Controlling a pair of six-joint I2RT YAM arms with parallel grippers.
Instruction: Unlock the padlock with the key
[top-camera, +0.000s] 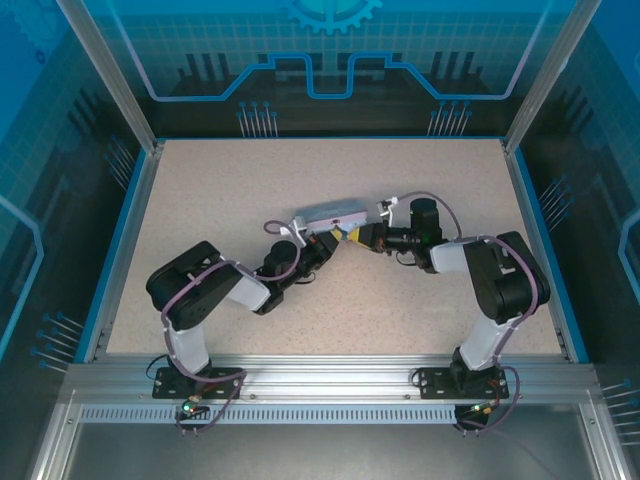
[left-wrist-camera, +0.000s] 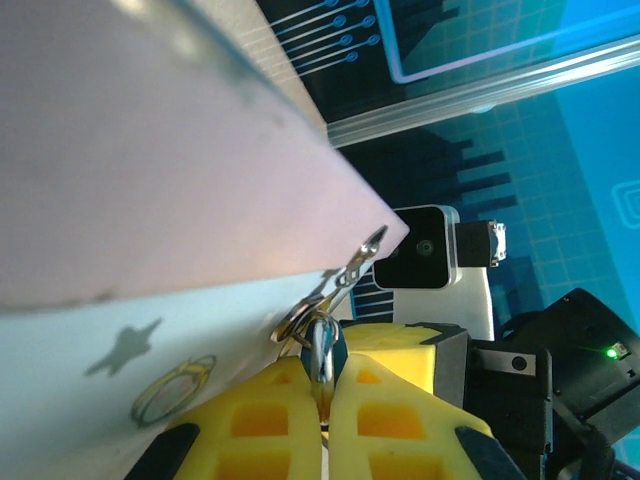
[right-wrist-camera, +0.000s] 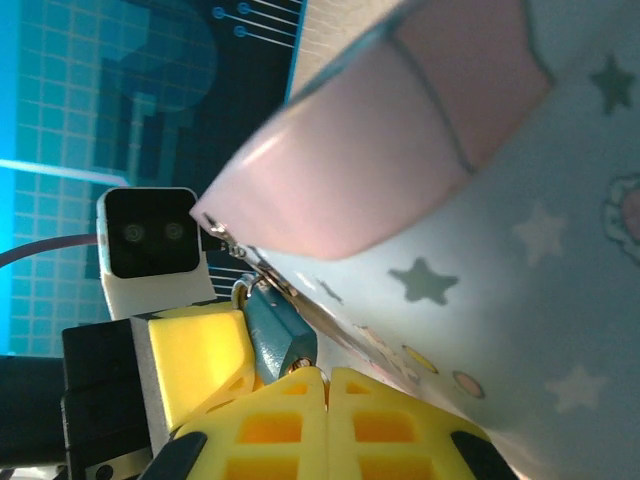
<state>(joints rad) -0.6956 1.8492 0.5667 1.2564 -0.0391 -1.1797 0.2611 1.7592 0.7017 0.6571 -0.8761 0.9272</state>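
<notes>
Padlock (right-wrist-camera: 280, 335): only the teal body shows in the right wrist view, its lower end just beyond the fingertips. The shackle end is small and blurred against the tin's hasp (right-wrist-camera: 232, 243), so I can't tell if it's locked.
Right gripper (right-wrist-camera: 327, 378): yellow fingers pinched together with no gap, just short of the padlock.
Left gripper (left-wrist-camera: 323, 375): fingers also pressed together, on a thin silver metal loop (left-wrist-camera: 321, 345) sticking out of the tips. Can't tell whether that's the key or part of the shackle. It sits right at the hasp ring.
Tin (top-camera: 328, 212): mid-table and tilted, pink lid over a pale blue body with stars. Both wrist views crop it hard, so only a lid corner and part of a side show.
Top view: both grippers meet tip to tip at the tin's near long side. Padlock and metal loop are too small to resolve there, and the fingers cover that spot.
Each wrist view has the other arm's yellow finger and white wrist camera (left-wrist-camera: 425, 250) right behind the lock, crowding it from both sides.
Table (top-camera: 300, 310): speckled beige, blue-lit enclosure walls around it.
</notes>
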